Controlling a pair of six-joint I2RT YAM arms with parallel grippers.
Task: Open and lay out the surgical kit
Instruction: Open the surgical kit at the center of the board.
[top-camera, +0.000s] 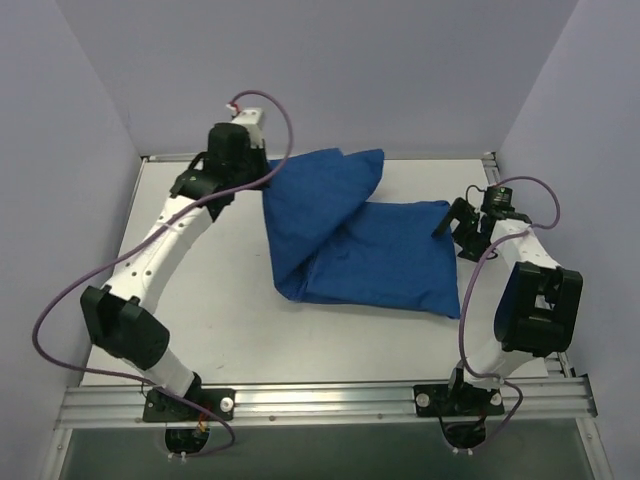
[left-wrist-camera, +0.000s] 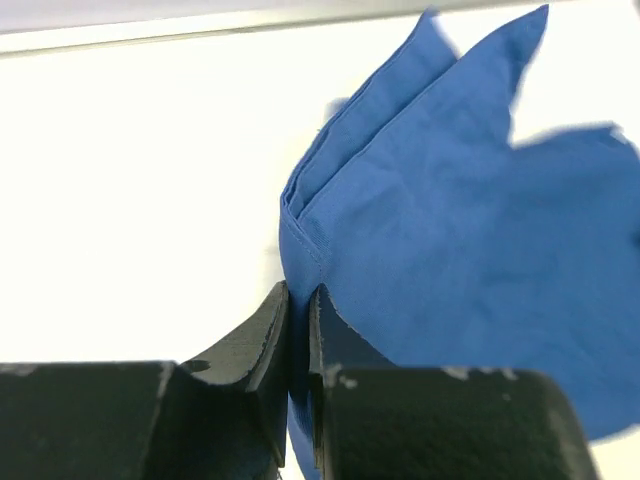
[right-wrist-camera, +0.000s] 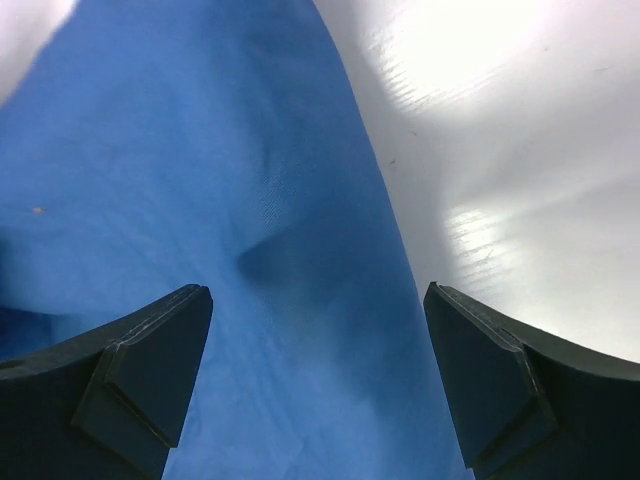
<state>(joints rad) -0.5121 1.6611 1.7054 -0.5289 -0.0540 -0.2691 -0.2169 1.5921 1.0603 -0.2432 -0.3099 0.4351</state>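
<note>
- From above, we see the blue cloth wrap (top-camera: 355, 245) bundled on the table (top-camera: 230, 290). One fold rises toward 11 o'clock, where the left gripper (top-camera: 262, 172) meets it. The right gripper (top-camera: 452, 222) sits at its 3 o'clock edge.
- At the left wrist, we see jaws pinching the wrap's layered hem.
- At the right wrist, we see jaws spread wide above cloth, with bare table at 2 o'clock.

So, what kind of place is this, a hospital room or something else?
Probably a robot test cell in a lab, not a hospital. Plain walls box in a white table, two robot arms are bolted to a metal rail at its near edge, and a blue cloth wrap lies on it.
</note>
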